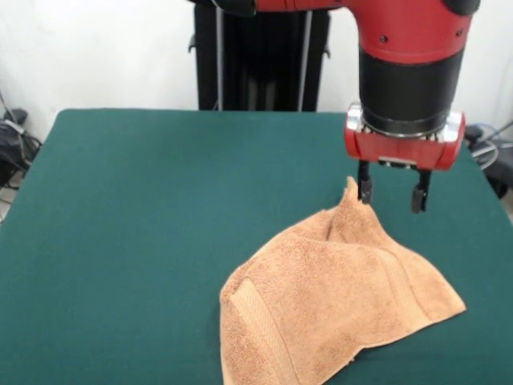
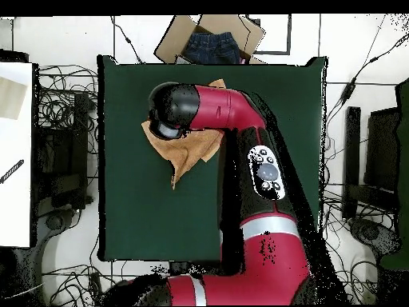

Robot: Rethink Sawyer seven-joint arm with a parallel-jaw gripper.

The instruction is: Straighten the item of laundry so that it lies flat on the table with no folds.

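The orange-tan towel (image 1: pixel 337 305) lies crumpled on the green table (image 1: pixel 160 200) near the front right, with a fold along its left border band and one corner pulled up into a peak. My gripper (image 1: pixel 392 194) hangs open well above the table, and its left finger (image 1: pixel 365 191) appears right beside that raised corner. Nothing is between the fingers. In the overhead view the arm's wrist covers the gripper and part of the towel (image 2: pixel 192 152), which lies on the table (image 2: pixel 136 208).
A cardboard box (image 2: pixel 172 44) holding blue denim (image 2: pixel 212 46) sits at the table's edge opposite the robot base. Cables and equipment surround the table. Bare green table top spreads left of the towel in the front view.
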